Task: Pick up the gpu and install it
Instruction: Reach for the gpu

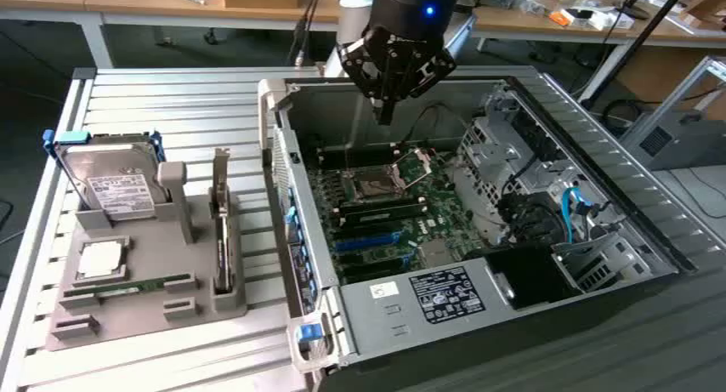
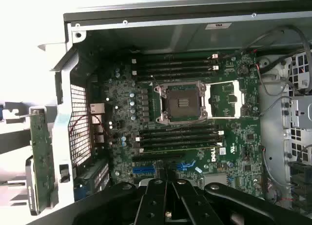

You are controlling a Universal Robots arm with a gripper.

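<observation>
So the gpu (image 1: 223, 235) is parked on its edge in a slot of the grey holder (image 1: 148, 311), outside the pc case (image 1: 596, 150) on the exterior view's left, near the hard drive (image 1: 114, 188). It's a thin flat card, dark seen edge-on, and in the wrist view its face (image 2: 40, 152) looks greenish-brown with a silvery bracket at one end. The gripper (image 1: 386, 111) hangs over the open case above the motherboard (image 1: 386, 213), fingers pinched together with nothing in them, well apart from the card

Open computer case (image 1: 380, 324) on the slatted counter (image 1: 170, 103), motherboard (image 1: 386, 213) exposed; at the exterior view's left, a grey holder (image 1: 136, 320) carries a hard drive (image 1: 114, 188) and memory stick (image 1: 131, 288).
</observation>
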